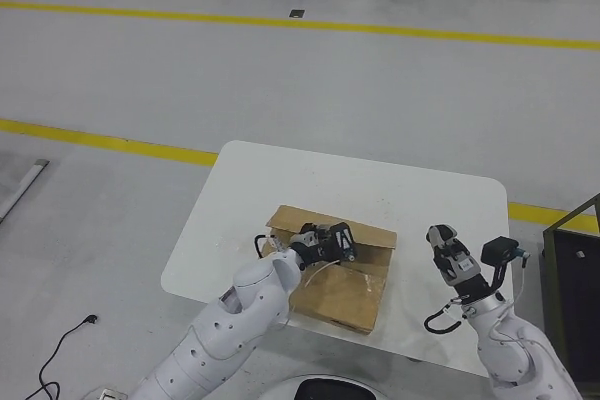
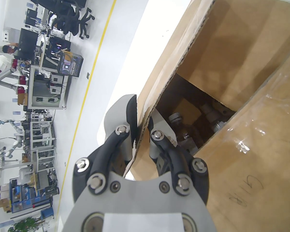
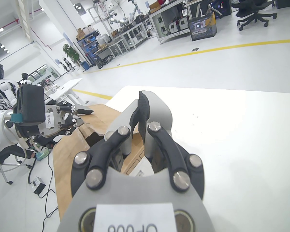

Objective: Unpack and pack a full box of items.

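White table (image 1: pixel 380 190), left claw (image 2: pixel 142 112) clamped on box flap (image 2: pixel 232 44), right claw (image 3: pixel 142 101) pressed together

— Arms, what do we log?
— Both the left arm (image 1: pixel 230 320) and right arm (image 1: pixel 515 350): glossy white rounded shells, dark at the wrists. Black cable (image 1: pixel 440 322) loops off the right wrist.
— Ends?
— The left gripper (image 2: pixel 142 115) and right gripper (image 3: pixel 141 100) match: grey plate, black curved links, silver screws (image 2: pixel 96 182), pale fingers, black pads (image 3: pixel 143 112). White label (image 3: pixel 135 216) at base.
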Controlling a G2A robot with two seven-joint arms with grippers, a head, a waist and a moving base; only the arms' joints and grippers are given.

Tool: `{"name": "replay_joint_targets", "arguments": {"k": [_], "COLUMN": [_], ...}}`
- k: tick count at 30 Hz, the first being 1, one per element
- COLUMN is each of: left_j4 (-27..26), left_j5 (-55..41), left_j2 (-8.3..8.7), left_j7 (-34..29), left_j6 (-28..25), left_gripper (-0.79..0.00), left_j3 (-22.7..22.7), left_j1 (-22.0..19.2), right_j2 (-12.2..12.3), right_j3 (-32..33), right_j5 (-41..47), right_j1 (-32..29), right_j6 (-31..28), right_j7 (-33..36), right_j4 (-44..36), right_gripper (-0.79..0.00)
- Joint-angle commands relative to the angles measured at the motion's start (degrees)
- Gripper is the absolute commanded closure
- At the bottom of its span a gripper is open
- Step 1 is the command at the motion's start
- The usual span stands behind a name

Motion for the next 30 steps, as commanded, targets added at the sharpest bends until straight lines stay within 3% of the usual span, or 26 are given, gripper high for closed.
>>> {"name": "replay_joint_targets", "arguments": {"k": [1, 2, 3, 4, 11, 19, 25, 30], "left_j4": [-0.97, -1.08, -0.88, -0.71, 3.72, 15.09, 25.41, 29.93], "left_j5": [-0.43, -0.67, -0.63, -0.69, -0.28, -0.28, -2.41, -3.50], "left_j2": [0.01, -0.04, -0.13, -0.27, -2.20, -5.63, -8.60, -10.38], "left_j7": [-0.59, -0.98, -1.57, -1.81, -0.75, -0.87, -1.31, -0.49], "left_j6": [-0.30, -0.16, 0.19, 0.48, 6.77, 15.69, 19.90, 23.28], "left_gripper": [0.000, -0.083, -0.339, -0.785, -0.785, -0.785, -0.785, -0.785], "left_j3": [-0.48, -0.72, -0.91, -0.88, 0.37, 3.50, 6.19, 6.83], "left_j1": [0.63, 0.66, 0.46, 0.16, -5.68, -13.66, -17.70, -19.56], "right_j2": [0.03, 0.03, 0.02, 0.01, -0.04, -0.21, -0.39, -0.81], "right_j3": [0.53, 0.79, 1.07, 1.28, 2.36, 2.06, -0.61, -4.64], "right_j5": [0.08, 0.19, 0.27, 0.39, 0.90, 1.62, 2.38, 1.73], "right_j1": [-0.54, -0.80, -1.04, -1.28, -1.94, -0.44, 5.53, 13.23], "right_j6": [0.13, 0.21, 0.36, 0.47, 0.58, 1.19, 3.01, 5.04], "right_j7": [0.11, 0.01, -0.20, -0.38, -1.03, -0.64, 4.80, 8.75], "right_j4": [-0.63, -0.90, -1.13, -1.34, -2.23, -1.87, 2.24, 7.58], "right_gripper": [0.000, 0.000, 0.000, 0.000, 0.000, 0.000, 0.000, 0.000]}}
